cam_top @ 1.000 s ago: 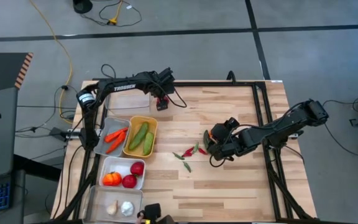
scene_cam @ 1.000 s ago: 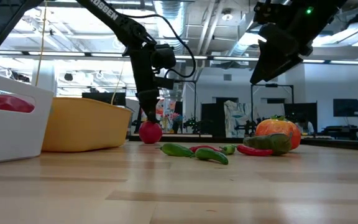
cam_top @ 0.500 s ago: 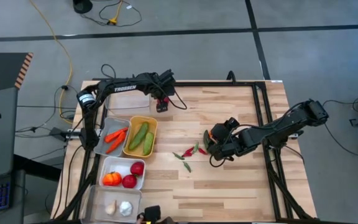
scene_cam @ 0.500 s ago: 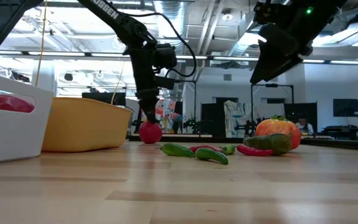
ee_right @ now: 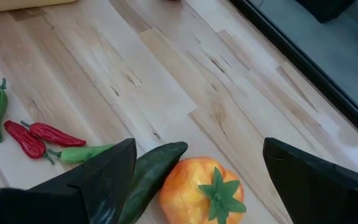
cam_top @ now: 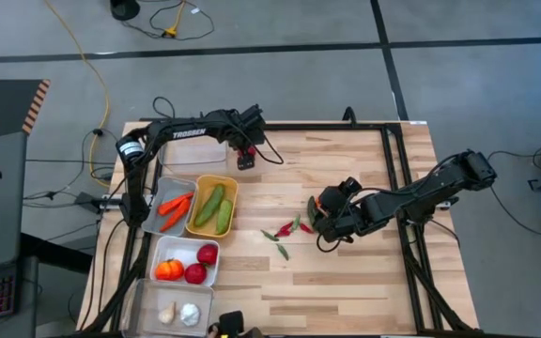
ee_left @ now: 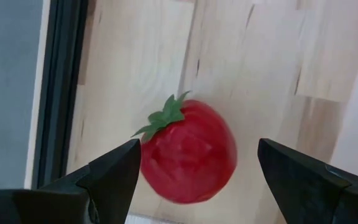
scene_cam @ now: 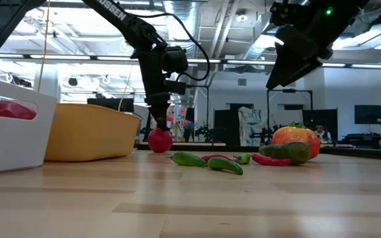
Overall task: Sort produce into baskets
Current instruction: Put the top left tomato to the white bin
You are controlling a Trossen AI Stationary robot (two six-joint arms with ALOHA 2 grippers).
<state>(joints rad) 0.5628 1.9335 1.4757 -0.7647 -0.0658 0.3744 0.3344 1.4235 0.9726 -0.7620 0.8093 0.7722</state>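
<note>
Gleaming red tomato [ee_left: 188, 152], green leafy stem.

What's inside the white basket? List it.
The white basket holds two red tomatoes and one orange-yellow tomato. Nothing else shows from above; anything beneath them is hidden.

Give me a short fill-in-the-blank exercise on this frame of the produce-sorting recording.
1. The yellow rectangular tray holds two green ____.
2. The open left gripper straddles a red ____ on the wood.
3. Beside the orange-yellow tomato, under the open right gripper, lies a green ____.

Missing words: cucumbers; tomato; cucumber
</note>
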